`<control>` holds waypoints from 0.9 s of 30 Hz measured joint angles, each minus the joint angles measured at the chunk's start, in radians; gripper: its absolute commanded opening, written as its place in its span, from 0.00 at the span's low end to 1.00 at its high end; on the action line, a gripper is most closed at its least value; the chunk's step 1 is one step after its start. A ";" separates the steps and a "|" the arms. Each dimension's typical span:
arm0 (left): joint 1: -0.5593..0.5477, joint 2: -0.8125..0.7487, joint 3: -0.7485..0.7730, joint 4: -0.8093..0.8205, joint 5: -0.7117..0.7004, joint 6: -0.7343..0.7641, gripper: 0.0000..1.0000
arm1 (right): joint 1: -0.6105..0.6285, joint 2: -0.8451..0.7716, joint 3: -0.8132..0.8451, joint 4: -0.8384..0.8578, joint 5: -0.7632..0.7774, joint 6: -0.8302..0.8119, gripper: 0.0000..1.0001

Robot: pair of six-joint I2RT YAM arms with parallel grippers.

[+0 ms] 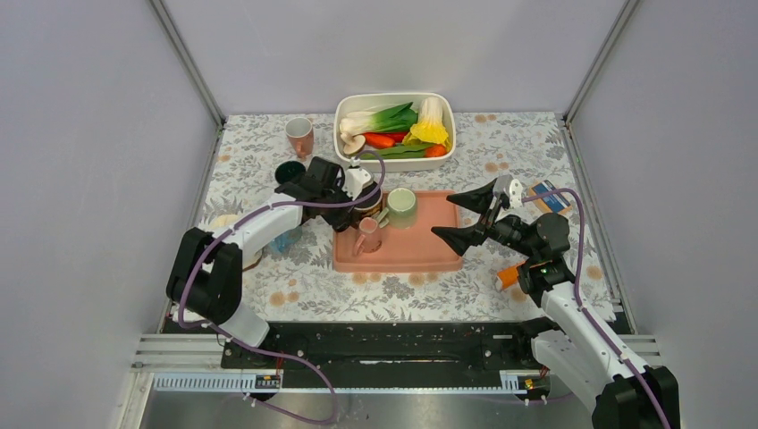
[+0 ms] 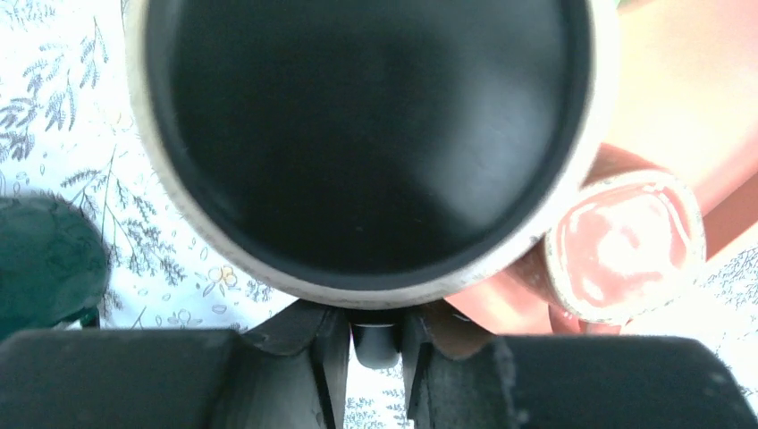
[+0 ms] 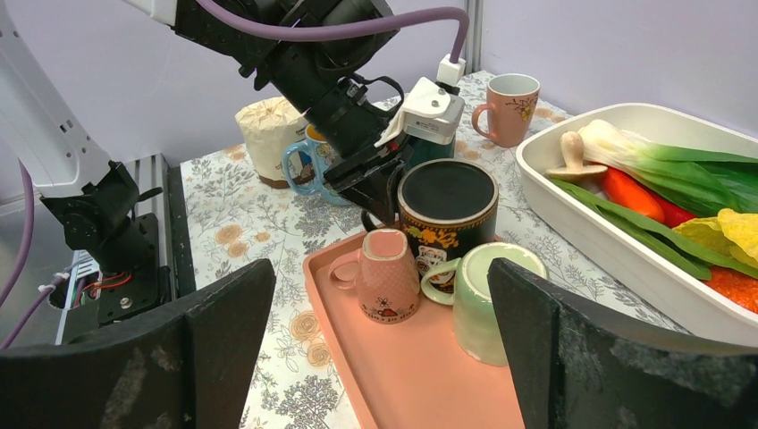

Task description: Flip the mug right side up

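Seen from above, two robot arms reach over a desk (image 1: 268, 152) covered in a flowered cloth, with a salmon-pink tray (image 1: 429, 237) at its middle. Three mugs crowd the far left end of the tray. The dark mug (image 3: 447, 219), patterned on its side, stands with what looks like its flat base facing up, so it appears to be mouth down. Just in front of it is a small pink mug (image 3: 386, 277), also base up. Beside that a green mug (image 3: 487, 295) stands on one end. The left hand (image 2: 375, 331) reaches in from the left, its two fingers drawn close together and pinching the dark mug's handle (image 2: 375, 344). In that arm's own camera the mug's round dark end fills the view. The right hand (image 1: 444, 215) hangs over the right part of the tray with its fingers spread wide, holding nothing and well apart from the mugs. The step in hand looks like securing the grip on the handle, with the turn itself not yet begun. The next move probably calls for lifting the dark mug clear of the tray and of the pink mug just beside it. The wrist would then roll half a turn so the mouth faces up, and the mug would be set down on its base. The grip on the narrow handle must be firm enough that the mug does not swing.
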 measured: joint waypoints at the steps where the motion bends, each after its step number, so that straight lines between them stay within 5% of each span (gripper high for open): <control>1: -0.001 0.000 0.000 0.001 0.000 -0.003 0.15 | 0.000 0.000 0.000 0.000 0.000 0.000 0.98; 5: -0.002 0.005 0.009 -0.005 0.001 0.000 0.00 | 0.000 0.000 -0.001 0.000 -0.005 0.000 0.98; 27: 0.023 -0.068 0.117 -0.101 -0.017 -0.047 0.00 | 0.000 0.000 -0.002 0.000 -0.007 0.000 0.99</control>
